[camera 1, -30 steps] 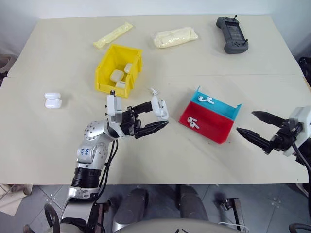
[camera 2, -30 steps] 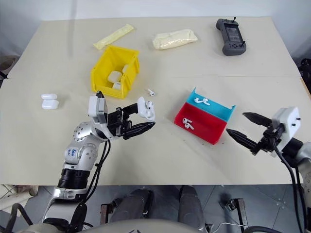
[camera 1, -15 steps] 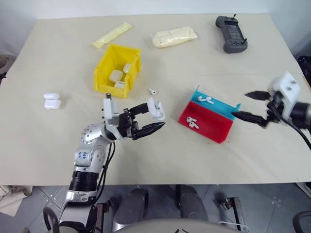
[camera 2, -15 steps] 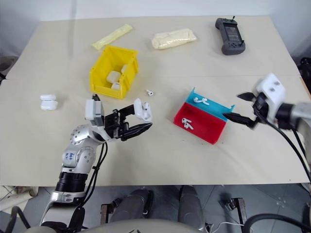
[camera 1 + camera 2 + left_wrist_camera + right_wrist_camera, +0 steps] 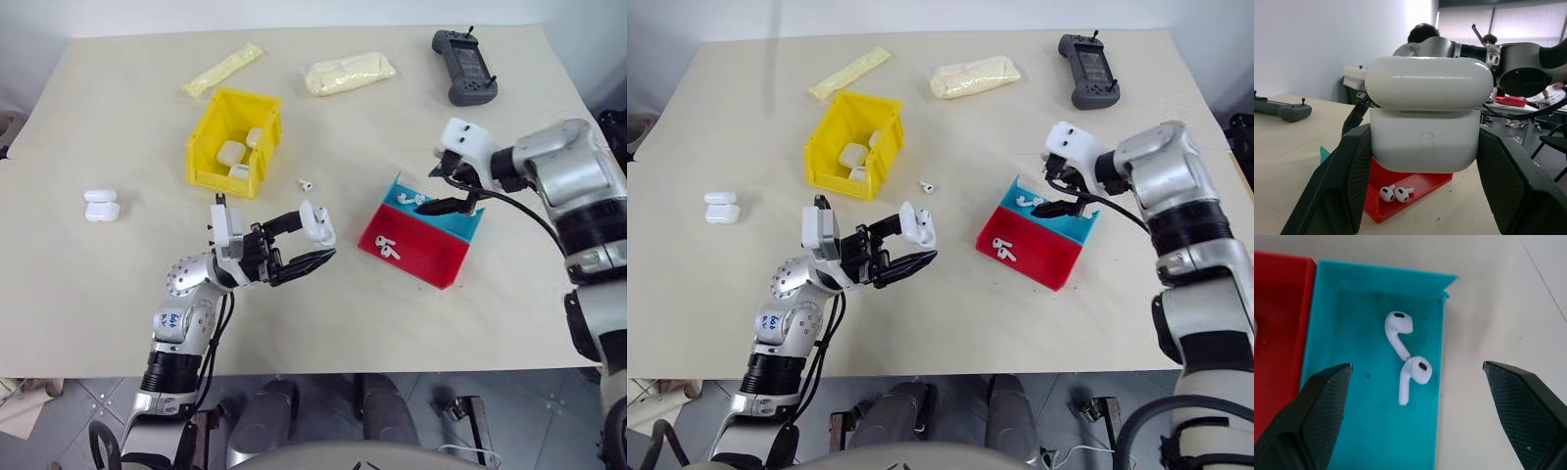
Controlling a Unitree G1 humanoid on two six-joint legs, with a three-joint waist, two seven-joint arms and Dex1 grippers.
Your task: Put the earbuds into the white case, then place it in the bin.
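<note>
Two earbuds [image 5: 1406,356] lie in the tray's blue half [image 5: 1364,431], right gripper [image 5: 1415,396] spread above, ready to descend; left gripper [image 5: 1420,166] clamps the white case [image 5: 1425,120].

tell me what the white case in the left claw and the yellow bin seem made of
Small rounded white case: looks like hard glossy plastic, since window light reflects off its smooth lid. Rectangular yellow bin: probably moulded plastic with a duller sheen, judging by its thin, even walls and uniform colour.

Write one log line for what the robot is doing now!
left gripper: shut on white case | right gripper: jaws open over earbuds in blue tray half
</note>
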